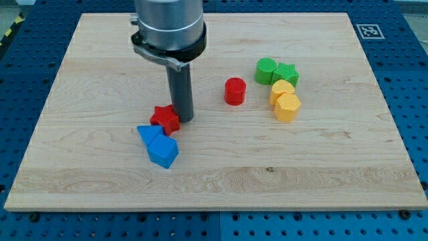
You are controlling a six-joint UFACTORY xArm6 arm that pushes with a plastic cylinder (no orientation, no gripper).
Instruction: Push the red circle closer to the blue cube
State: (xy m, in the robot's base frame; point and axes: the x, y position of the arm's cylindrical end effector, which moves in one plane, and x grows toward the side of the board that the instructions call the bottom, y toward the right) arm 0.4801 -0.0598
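Observation:
The red circle (pixel 235 91) stands on the wooden board (pixel 221 174) a little right of centre. The blue cube (pixel 162 152) lies left of centre toward the view's bottom, touching a blue triangle-like block (pixel 148 133) at its upper left. A red star (pixel 164 119) sits just above the blue blocks. My tip (pixel 184 119) is down on the board right beside the red star's right side, well to the left of the red circle and above the blue cube.
A green circle (pixel 265 70) and a green star (pixel 286 73) sit at the right. Below them are a yellow heart-like block (pixel 281 89) and a yellow hexagon (pixel 287 107), close together. A marker tag (pixel 368 30) is at the top right corner.

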